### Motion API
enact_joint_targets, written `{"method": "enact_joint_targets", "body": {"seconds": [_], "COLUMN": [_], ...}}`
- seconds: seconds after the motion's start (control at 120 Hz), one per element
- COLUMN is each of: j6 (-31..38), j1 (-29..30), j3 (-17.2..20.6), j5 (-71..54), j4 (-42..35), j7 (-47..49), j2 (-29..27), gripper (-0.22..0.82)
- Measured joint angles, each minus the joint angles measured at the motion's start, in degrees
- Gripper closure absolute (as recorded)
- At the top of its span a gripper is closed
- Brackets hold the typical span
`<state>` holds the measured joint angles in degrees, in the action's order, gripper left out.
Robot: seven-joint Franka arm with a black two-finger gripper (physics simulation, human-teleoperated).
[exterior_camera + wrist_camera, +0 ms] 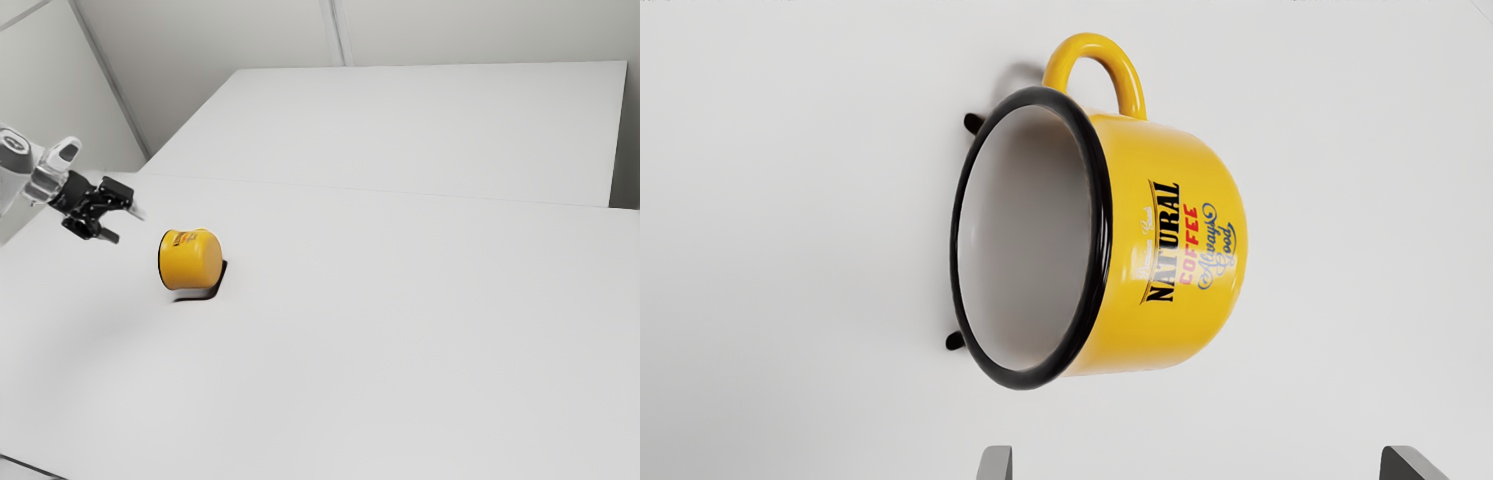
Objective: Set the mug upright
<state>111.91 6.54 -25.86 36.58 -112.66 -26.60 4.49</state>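
Mug point(1173, 153) lying on its side on white table point(400, 340), mouth toward gripper's side, at exterior view's left; base toward exterior view's right. Yellow body with printed lettering, black rim point(1102, 220), pale inside, handle point(1100, 44) out to one side. Thin dark piece point(218, 284) under mug, partly hidden, two ends poking out past rim. Gripper point(126, 226) near mug, apart from it, fingers spread wide, nothing held. Pale wall point(480, 30) behind table.

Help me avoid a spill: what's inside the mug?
Inside the mug, bare grey lining shows, no contents in sight; the part behind the near side of the rim is hidden.
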Motion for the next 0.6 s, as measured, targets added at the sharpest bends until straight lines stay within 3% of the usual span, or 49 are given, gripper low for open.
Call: {"method": "enact_joint_targets", "body": {"seconds": [0.325,0.6], "j6": [-3.46,-8.32], "j1": [2.84,4.03], "j3": [-0.06,-0.1], "j5": [12.02,20.19], "j4": [5.11,6.62], "j7": [-13.71,-22.8], "j2": [10.76,15.81], "gripper": [0.0,0.0]}}
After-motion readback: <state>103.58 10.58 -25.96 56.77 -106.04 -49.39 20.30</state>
